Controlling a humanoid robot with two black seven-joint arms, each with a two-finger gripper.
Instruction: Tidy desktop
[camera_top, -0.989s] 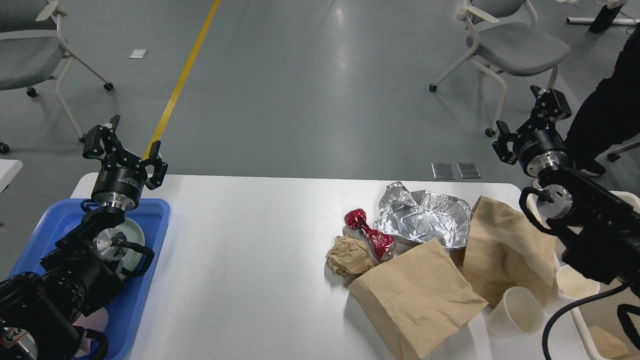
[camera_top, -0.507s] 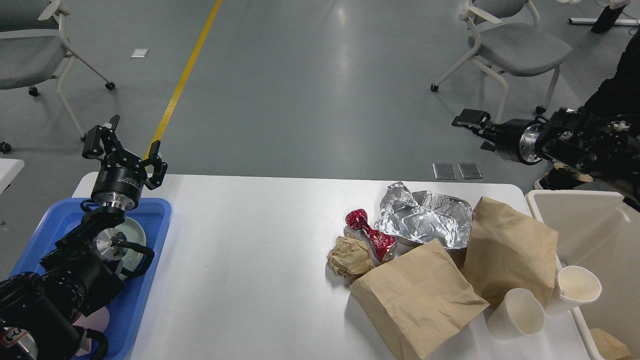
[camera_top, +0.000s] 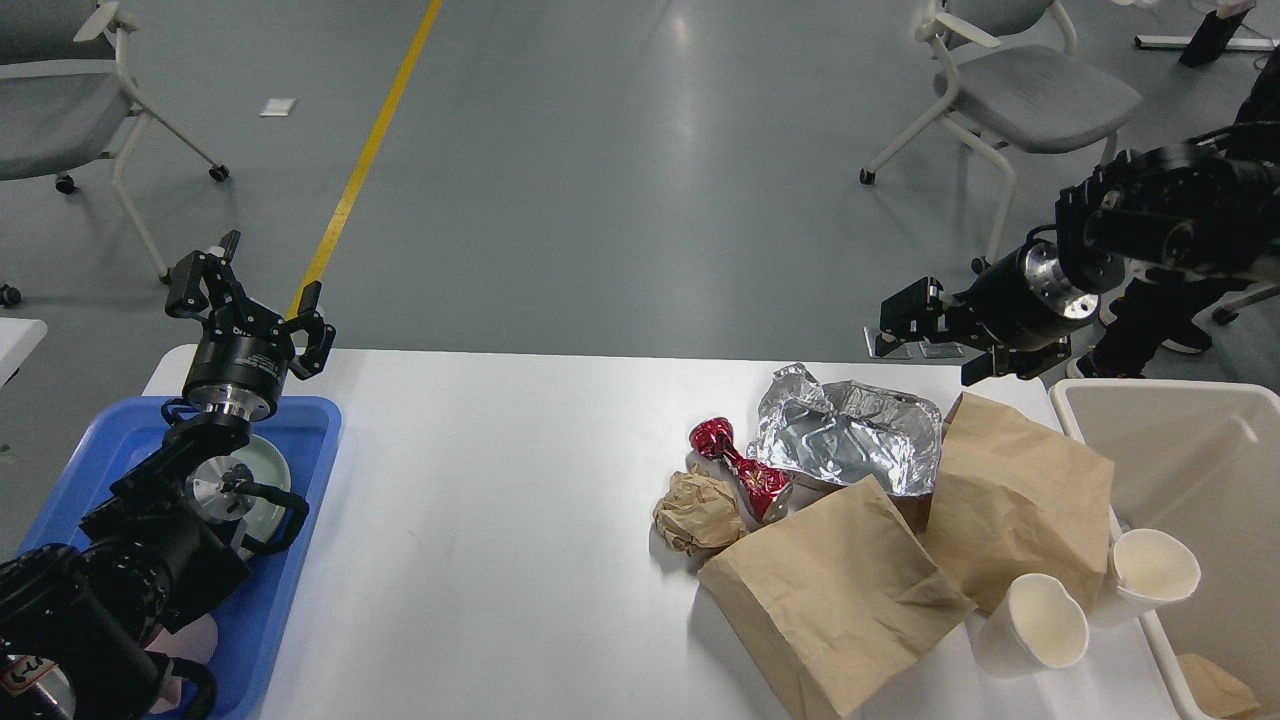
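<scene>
The white desktop (camera_top: 500, 500) carries litter on its right half: crumpled silver foil (camera_top: 850, 435), a red foil wrapper (camera_top: 740, 470), a brown paper ball (camera_top: 697, 512), two brown paper bags (camera_top: 830, 600) (camera_top: 1020, 510) and two white paper cups (camera_top: 1035, 625) (camera_top: 1150, 575). My right gripper (camera_top: 935, 340) is open and empty. It points mostly down, tilted a little left, high above the table's far right edge, behind the foil. My left gripper (camera_top: 250, 300) is open and empty, raised over the far end of the blue tray (camera_top: 290, 560).
A beige bin (camera_top: 1200, 440) stands off the table's right edge, with a brown scrap (camera_top: 1215, 685) inside. A pale plate (camera_top: 265, 480) lies in the blue tray under my left arm. Chairs (camera_top: 1030, 90) stand on the grey floor beyond.
My right arm has swung from upright at the right edge to reach left, and the gripper now sits lower but still high, behind the foil. The bin and both cups are uncovered. The left arm has not moved.
</scene>
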